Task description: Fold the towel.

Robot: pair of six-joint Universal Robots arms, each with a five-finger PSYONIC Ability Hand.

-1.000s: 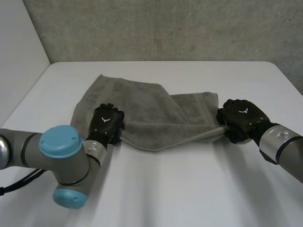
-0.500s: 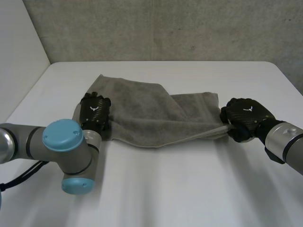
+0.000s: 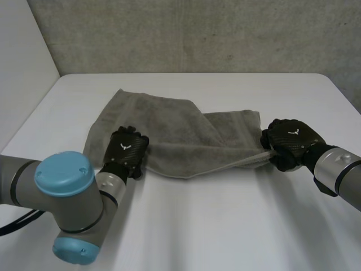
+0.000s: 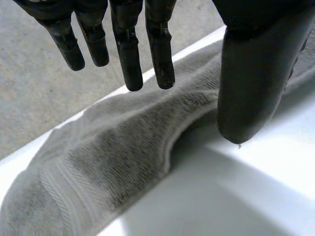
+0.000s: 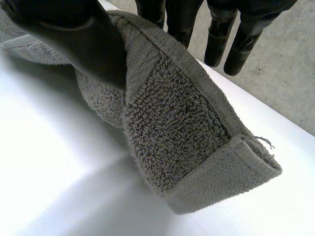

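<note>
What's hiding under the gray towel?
The white table shows all around the towel. The right hand pinches it near a corner, thumb on one side, fingers on the other. Whatever lies beneath the flat middle is covered, so I cannot tell.

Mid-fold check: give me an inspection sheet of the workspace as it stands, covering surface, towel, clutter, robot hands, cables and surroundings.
Surface: white table, bare around the towel.
Job's things: grey towel, rumpled, one part lapped over another, not yet neatly folded.
Clutter: nothing seen.
Robot hands: left robot hand at the towel's near left edge, fingers straight above the cloth, thumb beside the edge, open. Right robot hand pinches the near right corner between thumb and fingers.
Cables: nothing seen across the towel.
Surroundings: grey wall behind the table.
</note>
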